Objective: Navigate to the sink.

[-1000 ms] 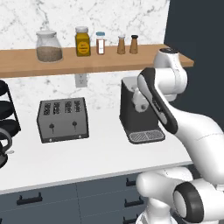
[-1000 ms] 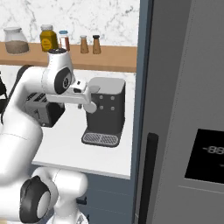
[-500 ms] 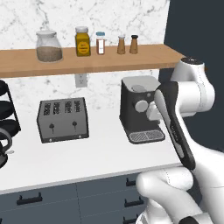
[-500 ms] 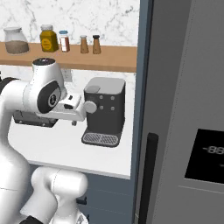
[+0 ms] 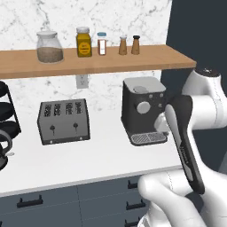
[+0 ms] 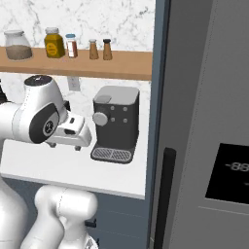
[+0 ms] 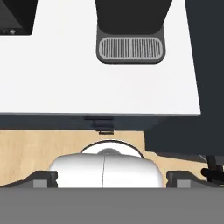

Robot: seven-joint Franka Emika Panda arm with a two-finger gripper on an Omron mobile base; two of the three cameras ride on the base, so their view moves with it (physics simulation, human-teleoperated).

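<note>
The sink is out of view. In the right base view my gripper (image 6: 64, 144) hangs at the white hand, pointing down over the front of the white counter (image 6: 58, 165), left of the black coffee machine (image 6: 115, 124). The hand view looks straight down on the counter edge (image 7: 100, 94), with the coffee machine's drip grate (image 7: 131, 47) at the top. Its fingertips (image 7: 44, 178) stand wide apart at the bottom corners, open, with nothing between them. In the left base view my folded forearm (image 5: 184, 137) partly covers the coffee machine (image 5: 142, 111).
A grey toaster (image 5: 64, 122) stands left of the coffee machine. A wooden shelf (image 5: 88, 62) above carries jars and shakers. A tall dark fridge (image 6: 204, 121) with a handle (image 6: 165, 194) closes off the right. Dark drawers (image 5: 53, 199) run below the counter, above a wooden floor (image 7: 39, 148).
The arm has folded and swung right, and the hand has drawn back from the coffee machine toward the counter's front edge. The toaster and coffee machine keep their places in both base views.
</note>
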